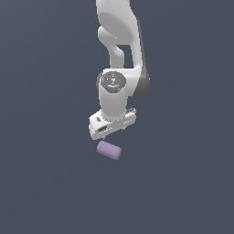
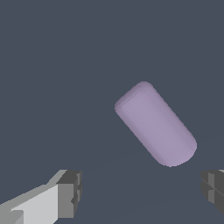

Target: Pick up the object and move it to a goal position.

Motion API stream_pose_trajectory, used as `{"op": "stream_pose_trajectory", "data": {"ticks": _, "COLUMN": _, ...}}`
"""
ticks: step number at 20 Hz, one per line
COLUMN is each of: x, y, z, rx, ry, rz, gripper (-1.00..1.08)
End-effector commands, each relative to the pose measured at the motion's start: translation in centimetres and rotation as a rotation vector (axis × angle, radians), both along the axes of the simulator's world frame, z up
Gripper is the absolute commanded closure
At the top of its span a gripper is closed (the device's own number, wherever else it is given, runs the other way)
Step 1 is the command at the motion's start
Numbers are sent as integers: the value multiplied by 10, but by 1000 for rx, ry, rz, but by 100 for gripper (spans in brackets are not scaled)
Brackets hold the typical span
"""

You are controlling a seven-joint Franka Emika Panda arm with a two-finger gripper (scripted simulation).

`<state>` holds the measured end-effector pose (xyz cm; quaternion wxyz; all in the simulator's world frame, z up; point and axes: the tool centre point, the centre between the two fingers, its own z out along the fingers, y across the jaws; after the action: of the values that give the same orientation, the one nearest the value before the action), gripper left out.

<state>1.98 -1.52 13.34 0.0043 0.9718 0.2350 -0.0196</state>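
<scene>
Exterior view, taken from its left to its right: the field on the left is a flat, unmarked dark blue-grey surface with no visible edge or horizon, so it cannot be confirmed as a desk or a floor. Near the centre the white arm descends from the top edge, where its upper links are cut off. The gripper at its lower end is tilted, and its fingers are too small and too foreshortened here to make out singly. Just below it, apart from it, lies the object, a short pale lilac cylinder with rounded ends, its long axis slanting downward toward the exterior view's right. Whether it rests on the surface cannot be determined. Wrist view: one dark-padded finger with a white body is cut off at the frame edge; the object lies diagonally beyond the fingers, untouched; the second finger is only partly in frame. The fingers stand wide apart, gripping nothing.
</scene>
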Motion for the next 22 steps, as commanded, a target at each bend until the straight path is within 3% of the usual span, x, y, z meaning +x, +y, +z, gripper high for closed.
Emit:
{"op": "stream_pose_trajectory", "data": {"ticks": 1, "x": 4, "y": -2, "z": -4, "rx": 2, "ry": -2, "rz": 68, "gripper": -92}}
{"op": "stream_pose_trajectory", "data": {"ticks": 22, "x": 35, "y": -20, "z": -36, "rx": 25, "ry": -22, "rz": 587, "gripper": -92}}
